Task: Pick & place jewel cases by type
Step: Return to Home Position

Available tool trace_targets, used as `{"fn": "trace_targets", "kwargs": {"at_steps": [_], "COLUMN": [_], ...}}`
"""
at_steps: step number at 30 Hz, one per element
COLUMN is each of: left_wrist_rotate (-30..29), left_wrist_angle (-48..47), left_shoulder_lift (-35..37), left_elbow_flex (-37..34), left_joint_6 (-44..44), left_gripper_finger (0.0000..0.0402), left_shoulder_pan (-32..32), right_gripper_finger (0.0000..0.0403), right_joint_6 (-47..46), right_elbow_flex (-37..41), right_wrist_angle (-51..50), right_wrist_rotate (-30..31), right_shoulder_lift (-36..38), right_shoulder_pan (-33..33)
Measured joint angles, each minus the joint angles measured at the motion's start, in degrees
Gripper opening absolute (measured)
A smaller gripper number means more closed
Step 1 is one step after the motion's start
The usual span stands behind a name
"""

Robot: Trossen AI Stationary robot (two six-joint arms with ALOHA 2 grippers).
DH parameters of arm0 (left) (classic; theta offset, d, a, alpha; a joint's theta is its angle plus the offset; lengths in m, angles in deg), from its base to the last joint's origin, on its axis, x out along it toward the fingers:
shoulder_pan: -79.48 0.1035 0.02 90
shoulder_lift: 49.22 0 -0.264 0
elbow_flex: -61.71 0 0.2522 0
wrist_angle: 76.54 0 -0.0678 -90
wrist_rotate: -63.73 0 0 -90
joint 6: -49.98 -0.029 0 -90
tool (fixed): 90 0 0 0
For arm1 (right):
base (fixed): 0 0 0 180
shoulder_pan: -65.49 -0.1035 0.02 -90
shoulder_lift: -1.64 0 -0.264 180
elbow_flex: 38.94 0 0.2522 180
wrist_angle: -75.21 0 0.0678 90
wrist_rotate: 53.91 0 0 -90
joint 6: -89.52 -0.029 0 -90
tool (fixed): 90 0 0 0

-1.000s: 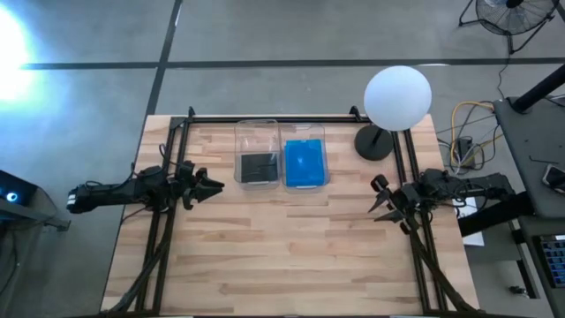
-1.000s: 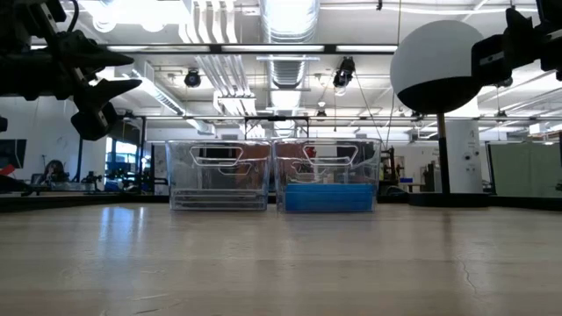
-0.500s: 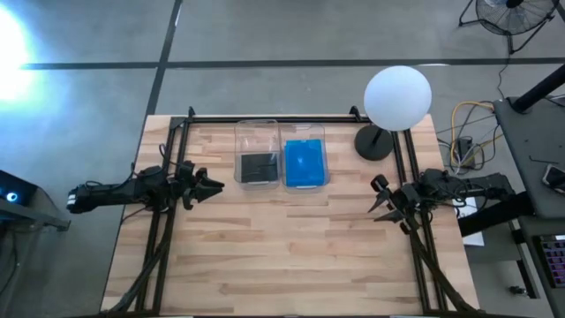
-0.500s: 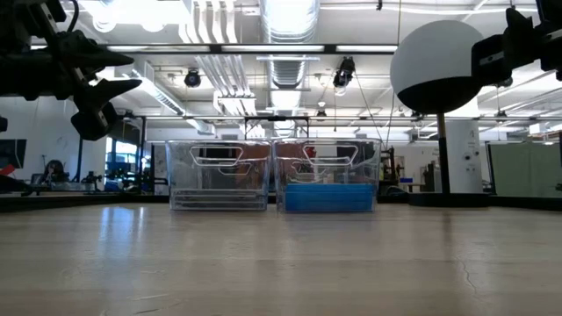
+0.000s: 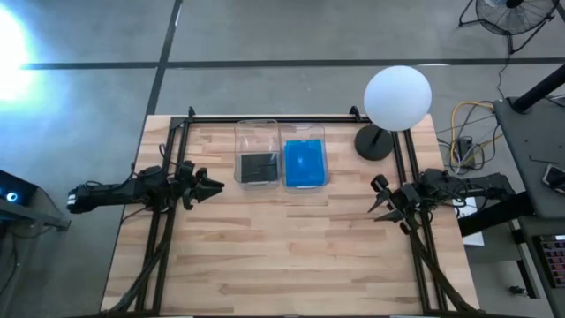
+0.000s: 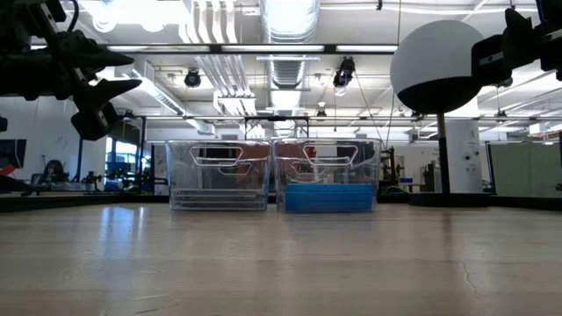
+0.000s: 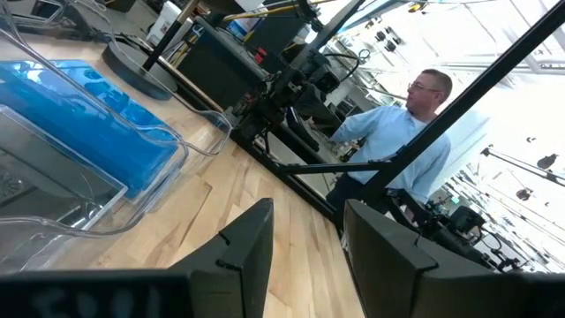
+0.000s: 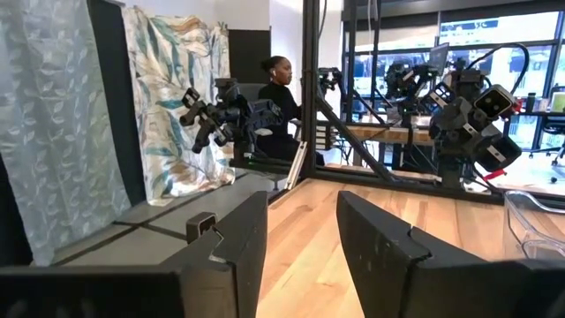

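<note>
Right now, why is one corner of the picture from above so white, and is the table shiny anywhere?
High view: strong glare whites out the floor at the upper left corner; the table looks evenly lit. Low view: the ceiling lights burn white, the table mirrors them as a pale sheen, and the left end effector shows as a dark silhouette against them.

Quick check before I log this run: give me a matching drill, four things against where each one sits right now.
Column one:
1. black cases
2. blue cases
3. left tool
4. right tool

Column two:
A. open and empty, at the right edge of the table
B. in the left bin
C. open and empty, at the left edge of the table
D. in the right bin

Pairs: 1-B, 2-D, 3-C, 4-A.
</note>
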Motion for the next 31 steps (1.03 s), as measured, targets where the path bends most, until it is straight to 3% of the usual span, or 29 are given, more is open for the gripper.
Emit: {"fn": "trace_targets", "kwargs": {"at_steps": [31], "left_wrist_rotate": [0.0], "left_wrist_angle": [0.0], "left_shoulder_lift": [0.0], "left_elbow_flex": [0.0], "left_joint_6": [0.0], "left_gripper_finger": [0.0124], "left_shoulder_pan": [0.0], "right_gripper_finger": [0.0128], "right_joint_6": [0.0], "right_elbow_flex": [0.02], "right_wrist_angle": [0.0], "right_wrist_rotate": [0.04], "right_shoulder_lift": [0.0], "right_shoulder_pan": [0.0]}}
